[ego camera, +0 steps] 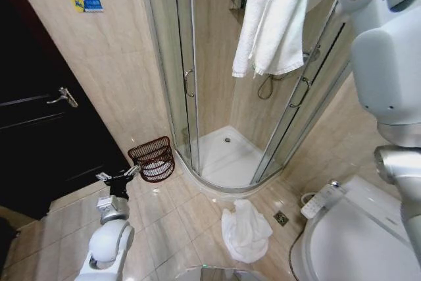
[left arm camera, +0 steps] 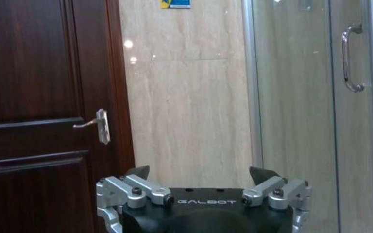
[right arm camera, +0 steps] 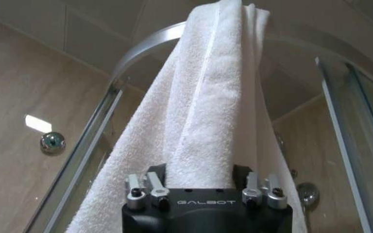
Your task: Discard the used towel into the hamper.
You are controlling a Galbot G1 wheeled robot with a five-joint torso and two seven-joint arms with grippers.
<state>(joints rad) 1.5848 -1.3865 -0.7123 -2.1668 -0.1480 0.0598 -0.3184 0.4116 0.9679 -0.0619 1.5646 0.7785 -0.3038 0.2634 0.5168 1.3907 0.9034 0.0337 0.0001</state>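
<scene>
Left arm: rises from the bottom left of the head view, white ball joint lowest, forearm reaching up toward the frame's middle left.
Left gripper [ego camera: 119, 177]: well above the tiled floor [ego camera: 164, 222], just left of the hamper in the frame; jaws apart, nothing between them. In the left wrist view the left gripper [left arm camera: 199, 174] faces the beige stone-look wall, with the dark wooden door [left arm camera: 37, 107] and its lever handle [left arm camera: 95, 125] at left.
Crumpled towel [ego camera: 245, 229]: white terry, heaped on the floor at lower centre, beside the toilet [ego camera: 358, 241] at lower right.
Hamper [ego camera: 153, 158]: small, round, dark reddish-brown open weave with horizontal ribs; stands at centre left against the wall, just beside the shower's glass, mouth facing up and tilted toward the camera.
Shower enclosure [ego camera: 191, 83]: curved glass panels in metal frames, white tray on the floor inside.
Hanging towel [ego camera: 276, 18]: white terry, long axis vertical, draped from the top of the enclosure at upper centre right.
Right arm: raised along the right edge of the head view.
Right gripper [right arm camera: 203, 182]: jaws closing on the hanging towel [right arm camera: 206, 107], which runs up to the curved top rail.
</scene>
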